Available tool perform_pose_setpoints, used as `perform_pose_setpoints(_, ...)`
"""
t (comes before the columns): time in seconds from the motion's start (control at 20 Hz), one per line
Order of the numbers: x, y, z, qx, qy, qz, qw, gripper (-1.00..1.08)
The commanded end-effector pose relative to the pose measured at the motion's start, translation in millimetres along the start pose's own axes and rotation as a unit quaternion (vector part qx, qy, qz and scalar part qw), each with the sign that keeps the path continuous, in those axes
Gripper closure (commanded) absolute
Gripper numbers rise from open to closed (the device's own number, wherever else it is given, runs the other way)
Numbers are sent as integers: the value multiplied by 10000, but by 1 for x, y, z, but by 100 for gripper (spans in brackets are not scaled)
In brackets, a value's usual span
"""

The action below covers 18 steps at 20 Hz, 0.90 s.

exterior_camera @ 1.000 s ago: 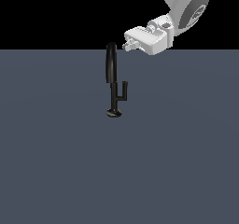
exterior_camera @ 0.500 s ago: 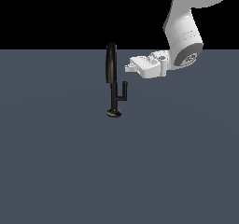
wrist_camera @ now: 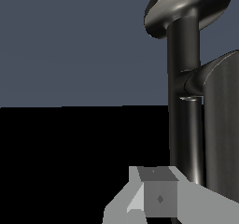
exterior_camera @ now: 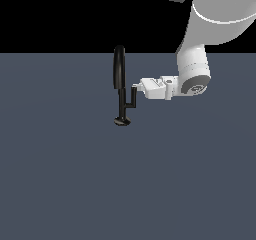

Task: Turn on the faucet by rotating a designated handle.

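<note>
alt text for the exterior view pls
A white robot arm's gripper reaches in from the exterior view's right to the upturned tip of the handle on a small black faucet, which stands upright on a flat grey surface.

We find no legible text, labels, brands, numbers or signs in either view. The faucet [exterior_camera: 120,91], the gripper [exterior_camera: 141,87] and the arm's white casing [exterior_camera: 192,74] carry no readable markings that we can make out.
</note>
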<state>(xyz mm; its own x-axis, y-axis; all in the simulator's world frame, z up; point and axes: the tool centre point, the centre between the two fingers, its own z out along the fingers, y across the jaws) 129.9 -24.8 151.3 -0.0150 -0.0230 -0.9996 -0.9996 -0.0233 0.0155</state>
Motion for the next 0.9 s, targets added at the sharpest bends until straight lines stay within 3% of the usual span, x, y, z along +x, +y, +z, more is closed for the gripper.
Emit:
perform_pose_setpoints(0.0,7,-2,1,88,-87,82,9999,108)
perform_pose_setpoints(0.85,5,12,3,115,-116,104,9998,108)
